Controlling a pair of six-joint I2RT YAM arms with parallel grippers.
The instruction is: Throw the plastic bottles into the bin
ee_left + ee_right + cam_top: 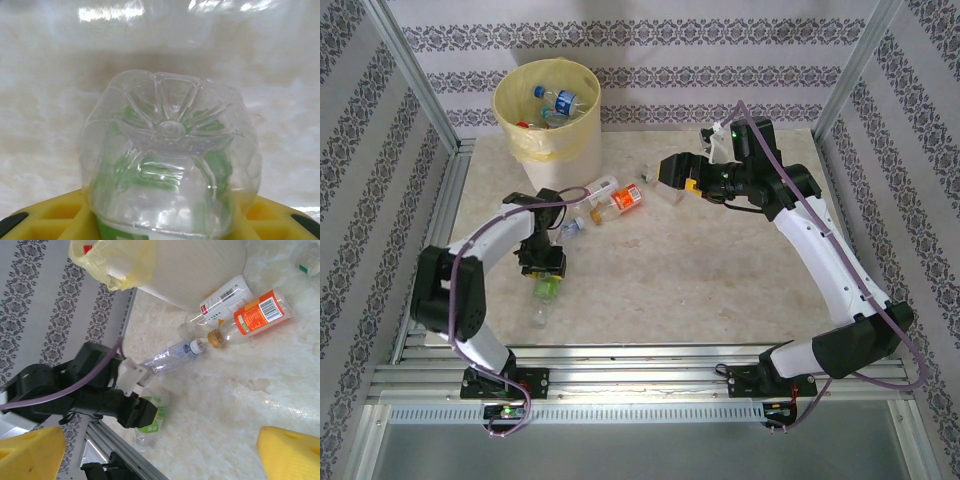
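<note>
Left gripper (544,270): clamped on green bottle (170,165) | Bottle: between its fingers, base facing wrist camera, long axis across fingers | Right gripper (676,184): spread wide, empty; bin (200,270) ahead of fingertips

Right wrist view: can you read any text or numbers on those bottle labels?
No text is legible.
orange-label bottle: a barcode, digits too small to read.
white-label bottle: black print, too blurred to read.
green-label bottle: nothing readable.
</note>
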